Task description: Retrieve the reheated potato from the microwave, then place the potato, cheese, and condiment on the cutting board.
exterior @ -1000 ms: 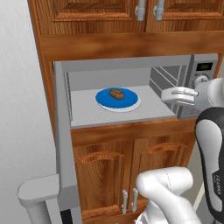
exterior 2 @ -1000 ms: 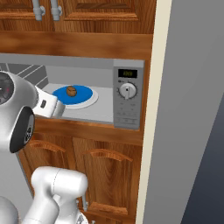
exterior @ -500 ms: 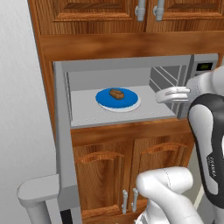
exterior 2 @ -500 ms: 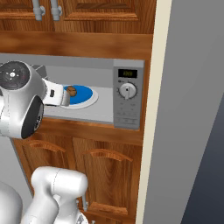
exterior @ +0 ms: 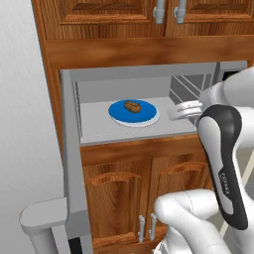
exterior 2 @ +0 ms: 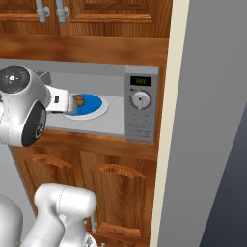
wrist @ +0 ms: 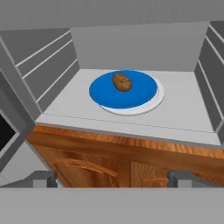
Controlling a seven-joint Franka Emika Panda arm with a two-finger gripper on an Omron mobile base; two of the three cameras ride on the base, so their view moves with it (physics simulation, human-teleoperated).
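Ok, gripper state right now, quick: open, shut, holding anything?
Gripper: open, holding nothing, in front of the open microwave, short of the potato on its blue plate.

I make out no words or numbers for certain: the small green display (exterior 2: 141,81) on the silver-grey microwave's side panel (exterior 2: 140,109) is too blurred, like the tiny lettering on my white arm (exterior: 225,181).

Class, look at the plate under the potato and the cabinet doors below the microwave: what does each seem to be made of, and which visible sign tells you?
Plate: probably glazed ceramic or plastic, with a smooth, flat blue face and pale rim. Cabinet doors: varnished wood, with reddish-brown grain streaks and raised panels.
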